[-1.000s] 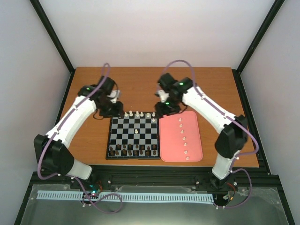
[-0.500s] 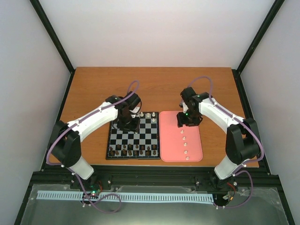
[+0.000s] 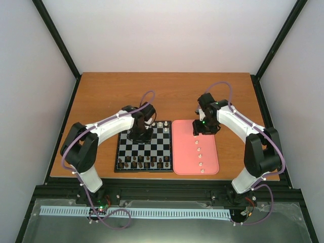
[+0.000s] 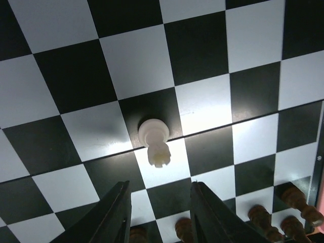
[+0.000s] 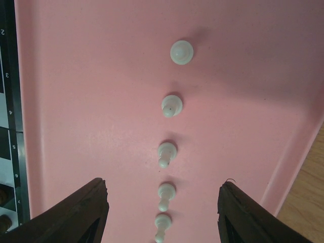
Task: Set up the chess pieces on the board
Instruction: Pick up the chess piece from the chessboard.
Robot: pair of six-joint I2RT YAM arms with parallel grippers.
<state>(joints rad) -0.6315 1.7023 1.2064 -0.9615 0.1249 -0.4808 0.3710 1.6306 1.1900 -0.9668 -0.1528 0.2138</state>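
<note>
Just beyond the parted, empty left fingers (image 4: 114, 217) stands a cream chess piece (image 4: 153, 137).

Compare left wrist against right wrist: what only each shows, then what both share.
Left wrist only: one white piece standing on the board, just ahead of the open left gripper. Right wrist only: the pink tray holding a row of white pieces, with the open right gripper above. Both: the board, just an edge strip in the right wrist view.
</note>
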